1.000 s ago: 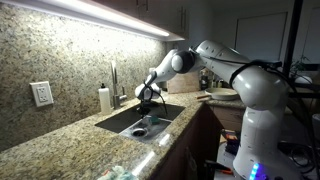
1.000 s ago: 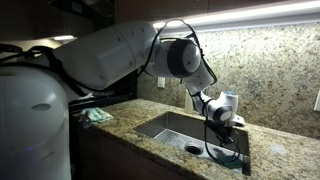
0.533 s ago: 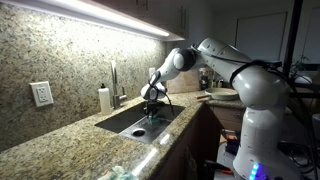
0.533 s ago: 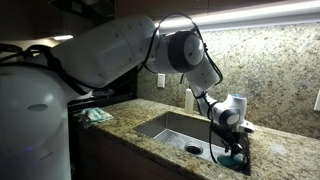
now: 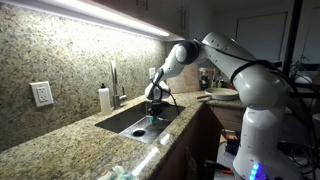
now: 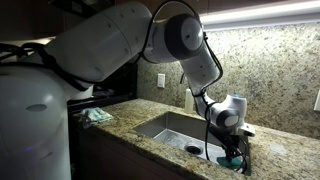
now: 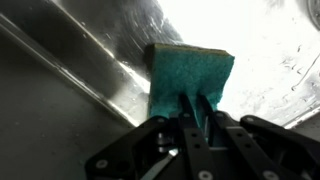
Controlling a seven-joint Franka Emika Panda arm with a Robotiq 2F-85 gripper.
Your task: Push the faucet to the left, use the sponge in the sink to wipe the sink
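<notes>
The teal-blue sponge [image 7: 186, 72] lies flat on the sink floor under my gripper [image 7: 196, 108], whose fingers are shut on its near edge. Beneath it is the shiny steel floor of the sink [image 7: 70, 110]. In both exterior views the gripper [image 5: 153, 101] [image 6: 233, 143] points down over the end of the sink [image 5: 122, 121] [image 6: 168, 128], with the sponge [image 5: 152, 118] [image 6: 232, 158] below it near the basin's edge. The silver gooseneck faucet [image 5: 113, 82] stands behind the sink, apart from the arm.
A white soap dispenser [image 5: 104, 98] stands beside the faucet. A wall outlet [image 5: 41, 93] sits on the granite backsplash. A teal cloth [image 6: 97, 116] lies on the counter. The robot's base [image 5: 258, 120] stands beside the counter's front.
The gripper has moved over to the sponge, closed on it and sits a little lower. The arm's wrist has swung with it.
</notes>
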